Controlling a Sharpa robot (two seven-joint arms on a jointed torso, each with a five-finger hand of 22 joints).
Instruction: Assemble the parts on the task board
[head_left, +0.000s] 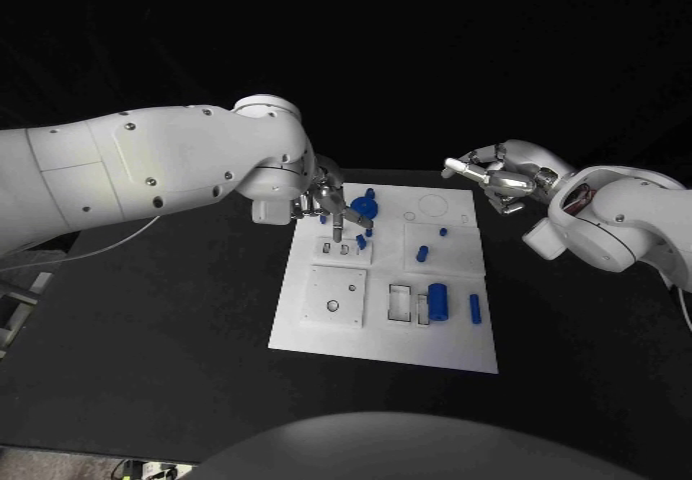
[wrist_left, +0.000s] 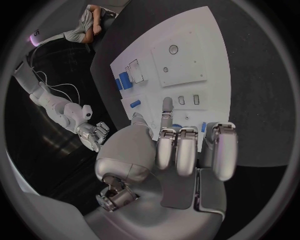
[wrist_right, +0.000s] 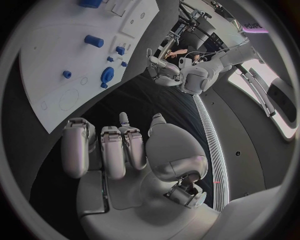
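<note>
In the head view, the white task board (head_left: 387, 330) is lying in the middle of the black table (head_left: 159, 330). The left hand (head_left: 320, 203) is hanging over the board's far left corner, fingers pointing down, next to a round blue part (head_left: 365, 208). Whether it is touching a part, I cannot tell. More blue parts are lying on the board: a short cylinder (head_left: 437, 301) and a thin pin (head_left: 475, 308) at the near right, and a small piece (head_left: 423, 253) in the middle. The right hand (head_left: 495, 176) is hovering beyond the board's far right corner, fingers curled and holding nothing.

In the left wrist view, the left hand (wrist_left: 172, 150) is stretching its fingers toward the board (wrist_left: 187, 35); nothing is visible between them.

In the right wrist view, the right hand (wrist_right: 125, 150) is staying apart from the board (wrist_right: 50, 60), its fingers bent inward with nothing inside. The round blue part (wrist_right: 107, 77) is sitting on the board.
</note>
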